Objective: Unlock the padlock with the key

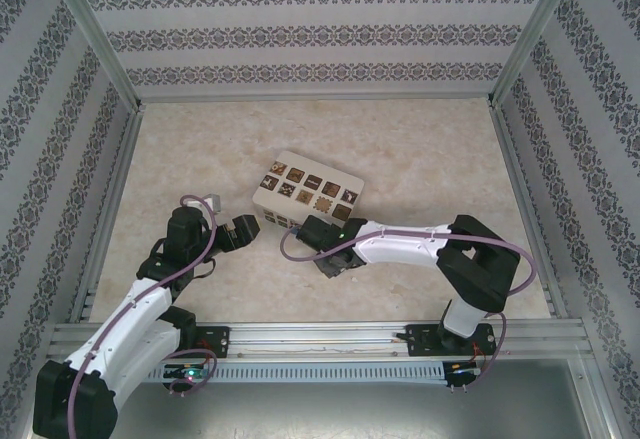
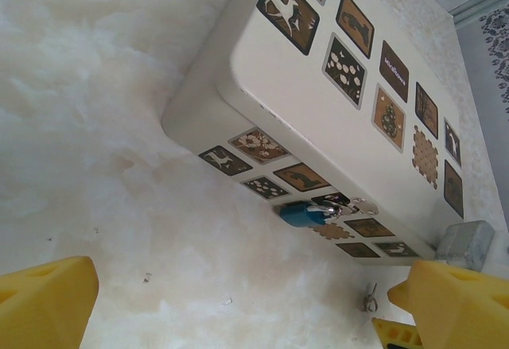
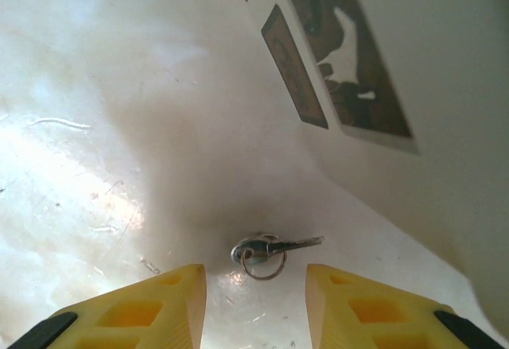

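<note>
Both arms same build: left arm (image 1: 130, 319) & right arm (image 1: 410, 242) = white tube links w/ chunky black joint housings. Lilac cable (image 1: 531, 264) per arm, looping out at wrist & elbow. Black base blocks; green LED on left base (image 1: 190, 367). Right gripper (image 3: 254, 285): yellow plastic fingers (image 3: 151, 313), wedge profile, rect. recessed pockets, black strips at outer lower corners. Left gripper (image 2: 250, 277): same yellow, small holes in finger faces.
</note>
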Tool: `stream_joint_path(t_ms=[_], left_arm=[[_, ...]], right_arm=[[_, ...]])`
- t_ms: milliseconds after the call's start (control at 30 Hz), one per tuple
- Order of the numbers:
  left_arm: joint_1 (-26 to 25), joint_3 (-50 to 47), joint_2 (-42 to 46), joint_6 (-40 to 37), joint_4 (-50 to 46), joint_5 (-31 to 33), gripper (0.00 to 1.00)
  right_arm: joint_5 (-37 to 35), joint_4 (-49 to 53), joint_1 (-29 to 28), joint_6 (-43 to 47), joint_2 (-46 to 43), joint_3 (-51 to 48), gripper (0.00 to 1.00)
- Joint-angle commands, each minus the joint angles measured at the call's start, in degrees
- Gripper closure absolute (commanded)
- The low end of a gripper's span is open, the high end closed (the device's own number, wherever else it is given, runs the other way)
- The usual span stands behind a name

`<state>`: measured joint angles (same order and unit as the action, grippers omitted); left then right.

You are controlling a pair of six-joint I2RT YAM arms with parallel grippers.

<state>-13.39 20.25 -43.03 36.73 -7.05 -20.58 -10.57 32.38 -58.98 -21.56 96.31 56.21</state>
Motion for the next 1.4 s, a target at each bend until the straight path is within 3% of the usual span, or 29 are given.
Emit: stream_joint_path(t_ms=[0,700,833,1367], left_arm=[[0.20,1.55,1.35,-0.52,-2.73,1.05,0.01],[0.20,2.23,0.58,-1.21,-3.06,1.48,0.01],[0.20,2.50,0.14,-1.31,-2.97,1.46,0.01],[0.20,2.96,-0.84,-1.66,-2.69,1.39,0.01]], right_arm=[[-3.62,2.59,-0.95,1.29,-2.08,1.81,0.62],[-2.44,0.58,-1.58,-0.09,5.50,2.96,0.67],[-1.93,1.14,-1.58,-0.22,6.59,2.71,0.72],[-4.84,3.43,-2.25,1.66,3.66,0.86,0.73]])
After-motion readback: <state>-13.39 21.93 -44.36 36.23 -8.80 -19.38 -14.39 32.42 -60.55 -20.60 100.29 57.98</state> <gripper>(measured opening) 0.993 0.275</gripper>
